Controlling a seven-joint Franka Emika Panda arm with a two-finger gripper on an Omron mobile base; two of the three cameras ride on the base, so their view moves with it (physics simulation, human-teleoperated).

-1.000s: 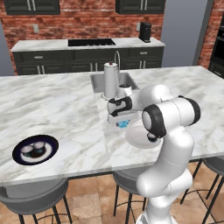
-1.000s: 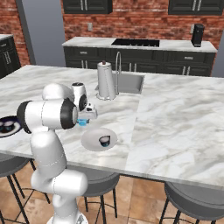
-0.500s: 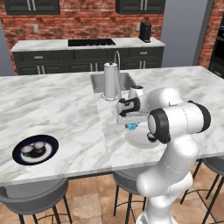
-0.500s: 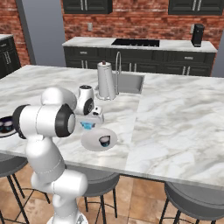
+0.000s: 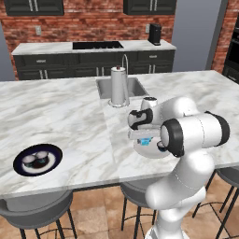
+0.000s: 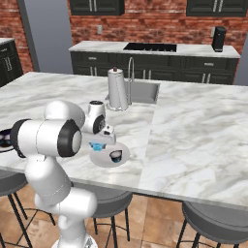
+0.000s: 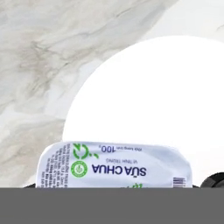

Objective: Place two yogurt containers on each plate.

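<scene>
Over the last second the claw (image 6: 100, 145), clamped on the light blue boxy yogurt container (image 6: 98, 146), has travelled from beside the tall steel cylinder with a knob (image 6: 116, 89) toward the plain whitish grey round plate (image 6: 123, 159). The container now hangs over that plate's left part, next to the dark round yogurt cup (image 6: 116, 155) on it. In the hand view the plate (image 7: 153, 100) lies directly beneath the container's printed lid (image 7: 114, 166).

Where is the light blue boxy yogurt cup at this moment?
The light blue boxy yogurt cup is held in the hand just above the left edge of the whitish grey round plate, beside the dark round cup on it.
</scene>
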